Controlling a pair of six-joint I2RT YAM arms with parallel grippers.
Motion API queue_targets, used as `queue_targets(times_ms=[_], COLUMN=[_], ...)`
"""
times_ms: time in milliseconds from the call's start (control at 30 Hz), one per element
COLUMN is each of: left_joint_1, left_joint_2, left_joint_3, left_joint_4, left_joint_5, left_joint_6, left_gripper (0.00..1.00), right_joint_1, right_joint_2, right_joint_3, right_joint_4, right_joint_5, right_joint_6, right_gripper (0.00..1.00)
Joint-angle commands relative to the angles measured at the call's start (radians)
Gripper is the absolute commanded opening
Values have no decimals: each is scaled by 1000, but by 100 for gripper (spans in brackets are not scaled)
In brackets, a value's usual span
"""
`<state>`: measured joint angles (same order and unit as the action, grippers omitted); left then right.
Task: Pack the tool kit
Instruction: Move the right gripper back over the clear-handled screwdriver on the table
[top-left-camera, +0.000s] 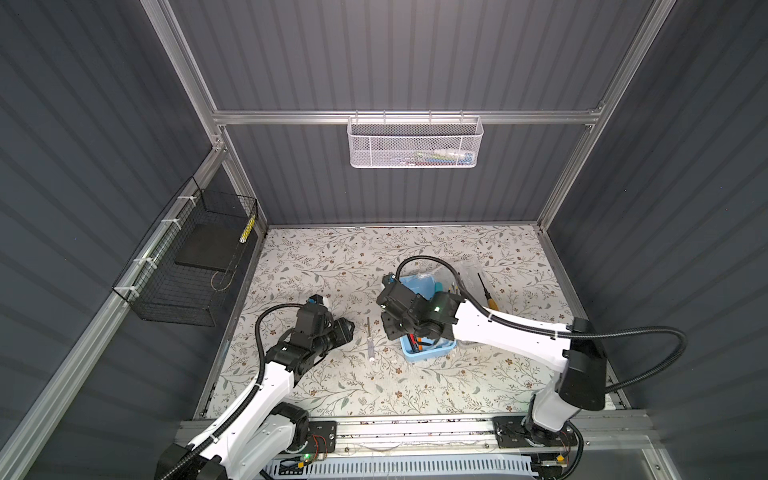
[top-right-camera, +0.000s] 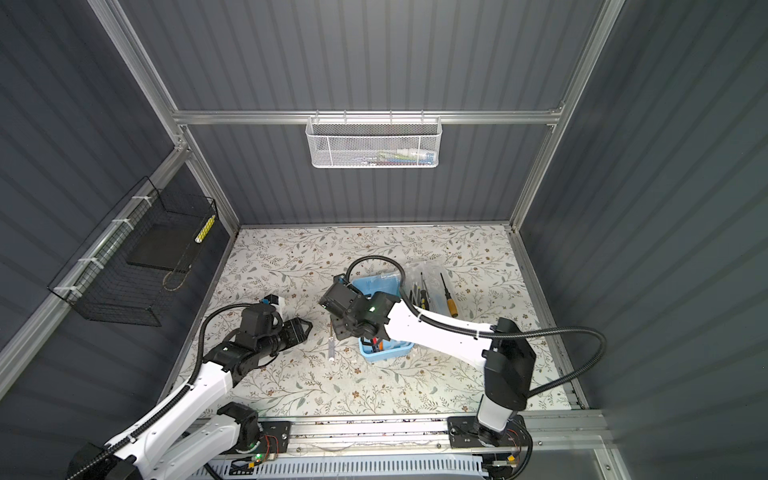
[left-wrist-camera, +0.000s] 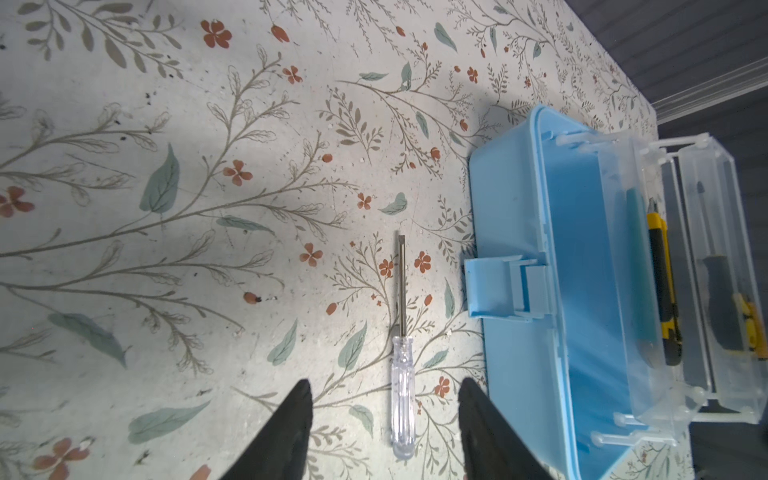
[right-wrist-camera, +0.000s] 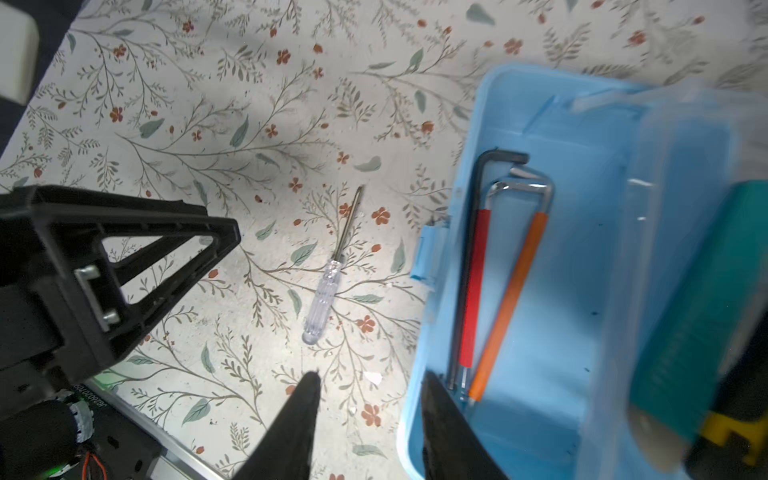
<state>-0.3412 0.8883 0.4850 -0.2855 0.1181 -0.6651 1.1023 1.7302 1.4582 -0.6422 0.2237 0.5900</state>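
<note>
remote operator's view: my left gripper (left-wrist-camera: 386, 386) hangs with its jaws spread and nothing between them. its two black fingertips (left-wrist-camera: 297, 409) stand either side of a clear-handled screwdriver (left-wrist-camera: 401, 353) without touching it. the screwdriver lies flat on the floral table covering (top-left-camera: 332, 257), just beside the latch side of the light-blue tool box (left-wrist-camera: 519, 199) and roughly parallel to that long wall.

my right gripper (right-wrist-camera: 371, 376) is likewise parted and carries nothing. in its wrist view one fingertip sits over the table and its partner over the box's near wall.

inside the box a red-sleeved hex key (right-wrist-camera: 475, 291) and an orange-sleeved hex key (right-wrist-camera: 513, 299) lie on the floor, converging toward their long ends. a teal tool (right-wrist-camera: 685, 316) and a yellow-black utility knife (left-wrist-camera: 663, 286) sit among clear plastic panels (left-wrist-camera: 706, 174) on the box's far side; i cannot tell tray from lid there. in a top view a yellow-handled screwdriver (top-right-camera: 449, 299) lies on that clear plastic beyond the box. in both top views the right arm (top-left-camera: 511, 332) reaches across the box and hides most of it.

a white mesh basket (top-left-camera: 415, 143) hangs on the back rail and a black wire basket (top-left-camera: 187, 270) on the left-hand wall.

a line of print on the left arm's black housing (right-wrist-camera: 89, 392) shows upside down, too small for me to read. the teal tool's face is too blurred to read.
</note>
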Motion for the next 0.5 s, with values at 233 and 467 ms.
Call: queue_targets(times_ms=[233,467], left_joint_1=[325,337], left_joint_2=[-10,3], left_joint_3=[-81,-84], left_joint_4=[45,50], left_joint_5=[405,413], left_joint_6=[-9,18], left_gripper=[58,57], right_joint_1=[18,16], right_joint_2=[244,365], right_joint_3=[134,197], right_joint_4=[14,-16], right_joint_5=[-142,-170], right_joint_6=[4,4], right_gripper=[39,36])
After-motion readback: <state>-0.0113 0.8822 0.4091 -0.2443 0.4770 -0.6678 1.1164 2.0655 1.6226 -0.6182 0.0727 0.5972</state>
